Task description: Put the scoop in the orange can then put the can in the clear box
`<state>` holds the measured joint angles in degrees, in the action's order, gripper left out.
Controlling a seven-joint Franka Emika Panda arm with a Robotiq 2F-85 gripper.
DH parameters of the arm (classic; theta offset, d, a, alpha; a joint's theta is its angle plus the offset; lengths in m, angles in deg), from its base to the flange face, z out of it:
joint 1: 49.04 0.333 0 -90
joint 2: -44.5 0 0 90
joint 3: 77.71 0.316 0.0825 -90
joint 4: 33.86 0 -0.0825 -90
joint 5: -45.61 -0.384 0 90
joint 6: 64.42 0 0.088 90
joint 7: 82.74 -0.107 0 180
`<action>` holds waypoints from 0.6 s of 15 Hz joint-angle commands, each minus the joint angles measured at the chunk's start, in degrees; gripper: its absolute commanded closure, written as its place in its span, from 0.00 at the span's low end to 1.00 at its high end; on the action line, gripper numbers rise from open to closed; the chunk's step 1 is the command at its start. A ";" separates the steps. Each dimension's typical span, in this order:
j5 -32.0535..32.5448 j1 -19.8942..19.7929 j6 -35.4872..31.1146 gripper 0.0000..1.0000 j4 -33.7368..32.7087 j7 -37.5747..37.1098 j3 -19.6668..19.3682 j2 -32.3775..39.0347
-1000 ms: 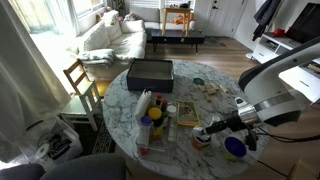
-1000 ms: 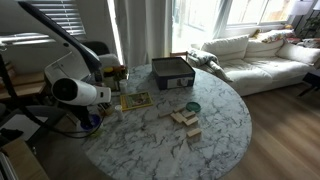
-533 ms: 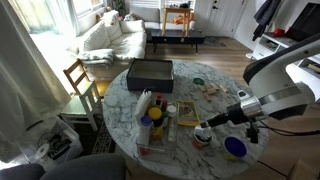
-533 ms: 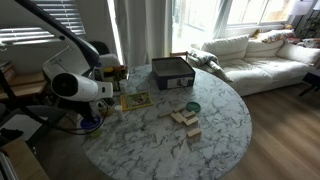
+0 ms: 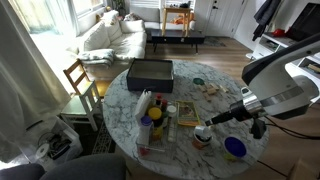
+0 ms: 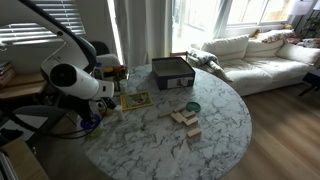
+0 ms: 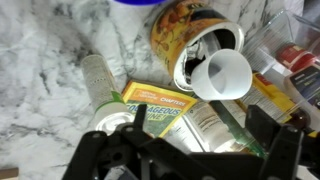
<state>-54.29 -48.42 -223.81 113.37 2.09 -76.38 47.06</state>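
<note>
The gripper [image 7: 190, 158] hangs released just above the orange can [image 7: 195, 38], its dark metal fingers spread wide with nothing between them. In the wrist view the can shows a printed orange-brown wall and a dark inside, with the white plastic scoop [image 7: 224, 75], a smooth round cup, resting in its mouth. A green and yellow printed book [image 7: 160, 103] lies just beside the can, and the see-through wall of the clear box [image 7: 298, 35] stands next to it, so the can is still outside the box.

Compared with a second ago, the gripper [image 5: 207, 126] has let go of the scoop and lifted a little off the can [image 5: 201, 141]; the can has not moved.

The can stands on a round table [image 5: 205, 82] of white marble with grey veins, between the long clear box [image 5: 141, 148] and a blue bowl [image 5: 234, 147]. A dark grey box [image 5: 150, 72] sits at the far side and wooden blocks [image 6: 185, 120] lie apart. Around the table are a pale sofa [image 5: 110, 40], a wooden chair [image 5: 80, 80] and bright windows.
</note>
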 commanded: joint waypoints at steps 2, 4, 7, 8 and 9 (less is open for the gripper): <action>16.51 0.91 -3.47 0.00 2.98 -18.73 0.14 -1.47; 25.25 0.53 -2.47 0.00 3.78 -26.63 -0.22 -0.94; 36.04 -0.10 -1.00 0.02 4.55 -35.98 -0.76 -0.56; 38.65 -0.33 -0.69 0.00 4.71 -38.17 -1.02 -0.80; 41.26 -0.45 -0.62 0.02 4.84 -40.44 -1.30 -0.98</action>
<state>-20.66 -48.30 -225.96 116.90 -31.78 -76.56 46.98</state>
